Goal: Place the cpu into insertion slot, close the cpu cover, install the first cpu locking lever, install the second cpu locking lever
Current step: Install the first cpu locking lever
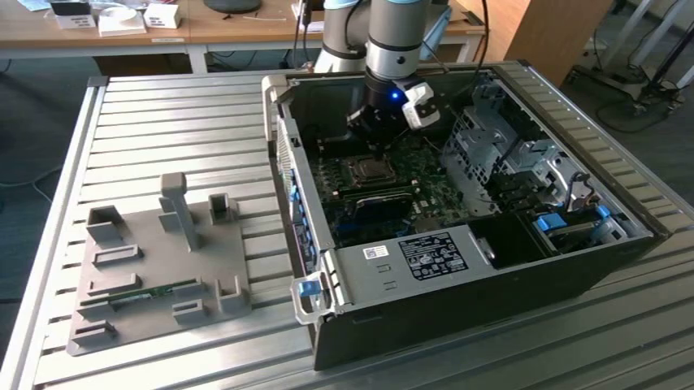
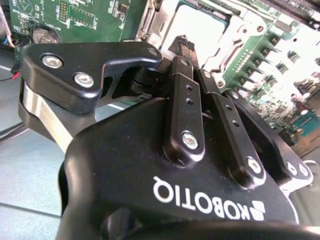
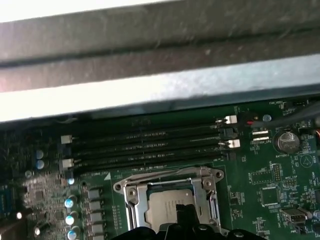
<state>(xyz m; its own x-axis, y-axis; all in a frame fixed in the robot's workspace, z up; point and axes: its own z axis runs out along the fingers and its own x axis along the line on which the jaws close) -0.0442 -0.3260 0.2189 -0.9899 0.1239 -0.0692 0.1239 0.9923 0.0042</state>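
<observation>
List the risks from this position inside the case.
1. The black gripper hangs right over the silver-grey square cpu in its metal-rimmed socket; an off-centre push could hurt the socket.
2. The long black memory slots sit just beside the socket and could be struck.

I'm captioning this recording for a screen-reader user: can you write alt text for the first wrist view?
The cpu sits in the insertion slot with the shiny cpu cover framing it, and the black tool is right over the chip. Beyond lie four long black memory slots on the green motherboard.
</observation>
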